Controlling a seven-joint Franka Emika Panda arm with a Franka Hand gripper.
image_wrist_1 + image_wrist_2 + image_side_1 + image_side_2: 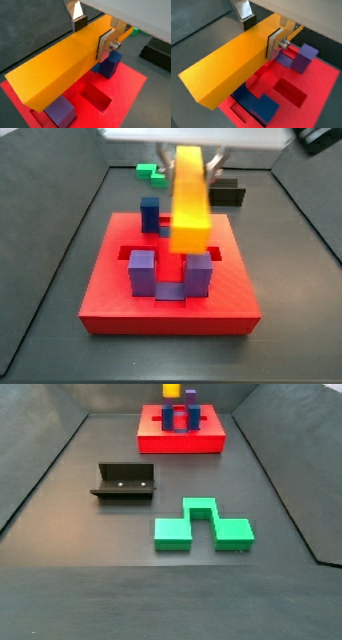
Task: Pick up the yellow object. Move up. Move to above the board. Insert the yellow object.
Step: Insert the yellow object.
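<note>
- The end effector (93, 32) is clamped on the yellow object (60, 65); in both wrist views a silver finger plate presses each long face near the middle, so the bar sticks out on both sides of the grip.
- In a side view the yellow object (190, 198) hangs over the board (170, 298), above the blue and purple posts (144, 271), apparently not yet seated in any slot.
- The board (181, 434) sits toward the far edge of the surface (80, 534) in a side view, with only the bar's tip (171, 390) showing at the frame's top.
- Risk: held near its middle, the bar could pivot between the pads if either end meets a post (306, 56) on the way down.
- Risk: a slightly skewed descent would likely land it on a slot rim (93, 97) and jam.
- Hard to tell: which recess is the target, and the gap between bar and board.
- The far pad is largely hidden behind the bar; the arm above is cut off.
- The fixture (123, 482) and green block (201, 529) stand well apart from the board.
</note>
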